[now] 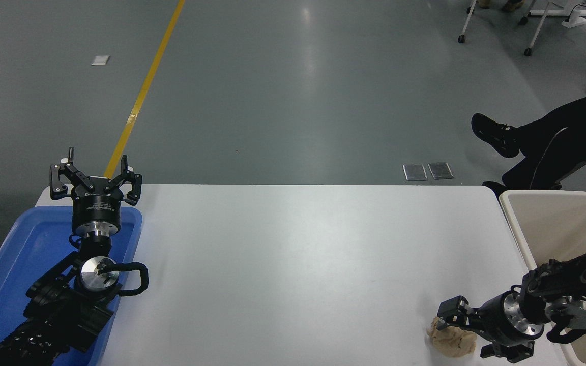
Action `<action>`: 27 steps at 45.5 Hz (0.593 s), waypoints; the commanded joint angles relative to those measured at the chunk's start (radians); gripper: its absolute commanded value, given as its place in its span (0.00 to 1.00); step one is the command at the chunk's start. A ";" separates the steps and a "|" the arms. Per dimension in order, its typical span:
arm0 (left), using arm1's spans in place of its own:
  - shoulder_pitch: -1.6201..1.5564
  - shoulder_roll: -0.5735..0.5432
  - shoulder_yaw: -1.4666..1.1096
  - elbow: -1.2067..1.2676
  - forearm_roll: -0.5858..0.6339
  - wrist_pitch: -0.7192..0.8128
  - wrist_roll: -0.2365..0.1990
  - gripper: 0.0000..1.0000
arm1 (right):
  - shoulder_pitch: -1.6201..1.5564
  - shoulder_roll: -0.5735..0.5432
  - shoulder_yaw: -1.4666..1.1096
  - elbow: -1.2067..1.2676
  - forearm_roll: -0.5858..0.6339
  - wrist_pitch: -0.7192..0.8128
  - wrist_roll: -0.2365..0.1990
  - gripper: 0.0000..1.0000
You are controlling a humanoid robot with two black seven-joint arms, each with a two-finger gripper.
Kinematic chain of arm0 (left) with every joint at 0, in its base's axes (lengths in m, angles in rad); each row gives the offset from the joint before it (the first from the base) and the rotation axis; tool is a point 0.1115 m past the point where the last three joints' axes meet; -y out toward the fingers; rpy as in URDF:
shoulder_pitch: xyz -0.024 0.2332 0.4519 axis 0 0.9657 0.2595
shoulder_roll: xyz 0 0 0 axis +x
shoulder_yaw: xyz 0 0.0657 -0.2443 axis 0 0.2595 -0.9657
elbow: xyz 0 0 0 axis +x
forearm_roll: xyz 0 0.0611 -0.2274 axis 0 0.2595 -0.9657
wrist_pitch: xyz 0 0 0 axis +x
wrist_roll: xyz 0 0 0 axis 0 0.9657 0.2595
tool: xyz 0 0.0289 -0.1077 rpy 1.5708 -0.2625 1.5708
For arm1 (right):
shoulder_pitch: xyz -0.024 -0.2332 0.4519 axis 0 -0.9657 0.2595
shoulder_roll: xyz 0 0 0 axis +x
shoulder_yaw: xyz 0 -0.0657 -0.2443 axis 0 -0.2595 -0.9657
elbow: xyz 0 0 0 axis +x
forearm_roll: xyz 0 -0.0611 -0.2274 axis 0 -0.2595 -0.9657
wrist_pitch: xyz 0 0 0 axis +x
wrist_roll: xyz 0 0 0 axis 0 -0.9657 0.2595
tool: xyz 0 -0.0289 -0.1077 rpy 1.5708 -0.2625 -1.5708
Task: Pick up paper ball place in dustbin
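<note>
The tan-brown crumpled paper ball (445, 339) lies on the white table (298, 254) near its front right corner. My right gripper (466, 333) comes in low from the right, open, with one finger (449, 308) behind the ball and the other at the ball's right front. It is at the ball and has not closed on it. The cream-white dustbin (562, 218) stands just off the table's right edge, and my right arm reaches across its rim. My left gripper (94, 175) is open and parked at the far left over the blue tray.
A shallow blue tray (13, 264) sits at the table's left edge under the left arm. A person's dark legs and shoe (496, 133) show beyond the dustbin at the upper right. Wheeled furniture legs (527, 48) stand on the grey floor far back.
</note>
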 commanded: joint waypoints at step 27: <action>-0.001 0.000 0.000 0.000 0.000 0.000 0.000 0.99 | -0.027 0.027 0.030 -0.018 -0.025 -0.101 0.000 0.00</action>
